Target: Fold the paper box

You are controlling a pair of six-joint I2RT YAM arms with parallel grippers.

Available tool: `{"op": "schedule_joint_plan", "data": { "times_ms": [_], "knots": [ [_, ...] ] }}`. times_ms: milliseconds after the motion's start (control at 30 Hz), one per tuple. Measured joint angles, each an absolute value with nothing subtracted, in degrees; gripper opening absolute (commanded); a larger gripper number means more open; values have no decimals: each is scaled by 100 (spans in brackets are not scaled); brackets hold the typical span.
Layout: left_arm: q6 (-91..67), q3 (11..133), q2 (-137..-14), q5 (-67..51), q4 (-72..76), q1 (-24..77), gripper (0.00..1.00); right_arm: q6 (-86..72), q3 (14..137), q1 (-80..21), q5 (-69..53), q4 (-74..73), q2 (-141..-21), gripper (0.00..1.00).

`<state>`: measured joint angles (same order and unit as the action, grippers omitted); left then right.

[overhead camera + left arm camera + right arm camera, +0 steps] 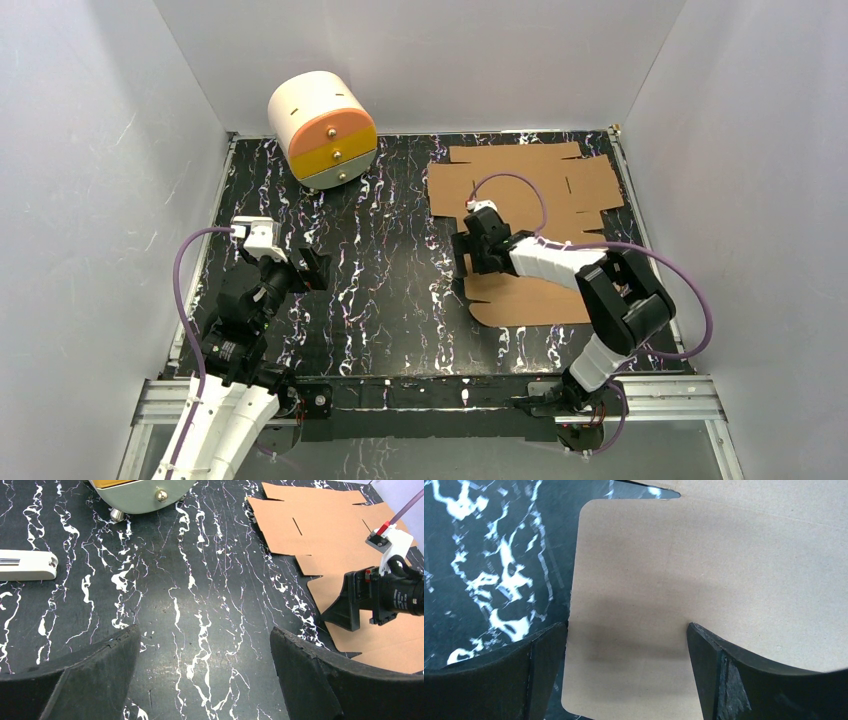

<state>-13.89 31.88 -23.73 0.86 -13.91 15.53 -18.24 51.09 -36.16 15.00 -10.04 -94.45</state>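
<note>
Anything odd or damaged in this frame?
Only minor wear: the right gripper has a finger whose edge looks chipped and scuffed. The box lies flat on the table; nothing spilled or toppled.

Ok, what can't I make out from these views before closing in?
Top view: the right arm covers the middle of the flat brown cardboard sheet.
Right wrist view: frame edges cut the sheet; whether the fingers touch it is unclear.
Left wrist view: top edge crops the cream cylindrical cabinet.

One paper box (565, 185), one cabinet (322, 130), one left hand (310, 268), one right hand (466, 262)
</note>
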Motion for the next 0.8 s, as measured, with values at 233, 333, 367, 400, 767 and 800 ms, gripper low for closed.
{"op": "schedule_joint_plan", "data": {
  "times_ms": [233,333,367,400,767,800],
  "knots": [
    [-1393,3188,-2368,89,-1393,1553,98,-2440,4965,-4451,1461,-1052,-9238,99],
    [-1396,3188,-2368,89,-1396,1553,97,-2707,4971,-4880,1420,-1044,-9227,99],
    [-1398,3188,-2368,89,-1398,1553,97,-2779,4982,-5000,1413,-1039,-9229,99],
    [-1400,3188,-2366,91,-1398,1553,97,-2871,5004,-5140,1400,-1046,-9231,99],
    [-1450,3188,-2390,121,-1428,1553,97,-3262,6069,-6587,978,-1133,-10071,99],
    [-1457,3188,-2399,130,-1435,1553,97,-3249,6128,-6661,884,-1160,-10103,99]
  ]
}}
